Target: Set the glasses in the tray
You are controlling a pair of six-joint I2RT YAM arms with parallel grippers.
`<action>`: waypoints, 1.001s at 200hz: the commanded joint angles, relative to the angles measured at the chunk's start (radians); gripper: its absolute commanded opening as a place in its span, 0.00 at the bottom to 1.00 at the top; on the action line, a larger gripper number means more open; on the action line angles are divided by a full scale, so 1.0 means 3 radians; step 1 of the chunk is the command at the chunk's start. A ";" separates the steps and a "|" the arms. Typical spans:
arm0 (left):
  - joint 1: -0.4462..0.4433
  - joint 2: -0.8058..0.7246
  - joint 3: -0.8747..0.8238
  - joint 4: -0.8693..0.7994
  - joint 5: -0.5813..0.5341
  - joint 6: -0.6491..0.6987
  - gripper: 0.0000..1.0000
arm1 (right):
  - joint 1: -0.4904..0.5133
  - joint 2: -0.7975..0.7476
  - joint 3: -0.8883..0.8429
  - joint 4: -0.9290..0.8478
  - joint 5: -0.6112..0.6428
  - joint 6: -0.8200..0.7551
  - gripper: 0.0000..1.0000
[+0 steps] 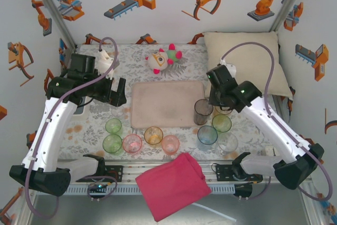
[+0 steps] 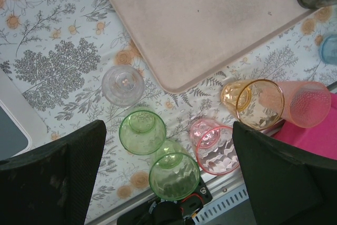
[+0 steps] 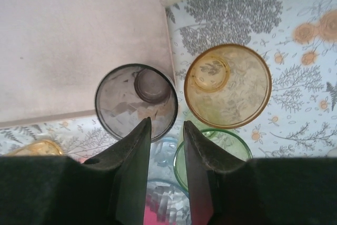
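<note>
We find the tray (image 1: 167, 104) lying flat in the middle of the surface (image 1: 87, 130), with one glass on its pale bed. The other glasses (image 1: 153, 135) stand upright along its near side in two clusters, left and right. The smoky grey glass (image 3: 136, 103) stands inside the tray's right near corner. An amber glass (image 3: 227, 85) stands just beside it.

The right gripper (image 3: 167, 126) hangs over the near rim of the smoky grey glass, jaws a narrow way apart and holding nothing. The thin wall lies in line with the gap, with clear space on either side. The left gripper (image 2: 168, 167) hovers above the green glasses (image 2: 142, 131) and a pink glass (image 2: 216, 148), jaws at full spread and empty.

Assessment: these are thin plastic tumblers. In our judgement they are light, stiff at the rim yet springy in the wall, smooth, and easily tipped or skidded. We advise a pinch on the wall at the rim, one jaw inside and one outside, with modest pressure. Neighbours stand close, so a straight lift is called for.
</note>
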 commanded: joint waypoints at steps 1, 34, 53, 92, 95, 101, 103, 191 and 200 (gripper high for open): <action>0.0014 -0.0029 0.0120 -0.0069 0.0025 0.0012 0.97 | -0.0113 -0.0098 0.0271 -0.0232 0.0114 -0.0117 0.33; 0.0014 -0.0021 0.0138 -0.0076 0.0066 0.0006 0.97 | -0.0527 -0.0114 0.0397 -0.0403 -0.0088 -0.0255 0.34; 0.0015 -0.0036 0.0154 -0.0111 0.0149 0.0085 0.97 | -0.0675 -0.0122 0.0360 -0.0452 -0.0135 -0.0314 0.40; -0.0116 -0.0039 0.0293 -0.0430 0.0448 0.0507 0.97 | -0.0943 -0.0143 0.0133 -0.0407 -0.0265 -0.0398 0.43; -0.0139 -0.0041 0.0284 -0.0439 0.0453 0.0526 0.97 | -0.0955 -0.0149 0.0109 -0.0396 -0.0274 -0.0399 0.43; -0.0176 -0.0040 0.0280 -0.0451 0.0473 0.0549 0.97 | -0.0988 -0.0157 0.0060 -0.0357 -0.0314 -0.0397 0.43; -0.0179 -0.0033 0.0278 -0.0460 0.0477 0.0554 0.97 | -0.1001 -0.0159 0.0042 -0.0341 -0.0333 -0.0394 0.43; -0.0435 0.0078 0.0323 -0.0746 0.0651 0.0914 0.97 | -0.1292 -0.0193 -0.0352 -0.0076 -0.0713 -0.0498 0.44; -0.0449 0.0080 0.0327 -0.0726 0.0658 0.0901 0.97 | -0.1307 -0.0183 -0.0383 -0.0070 -0.0701 -0.0496 0.44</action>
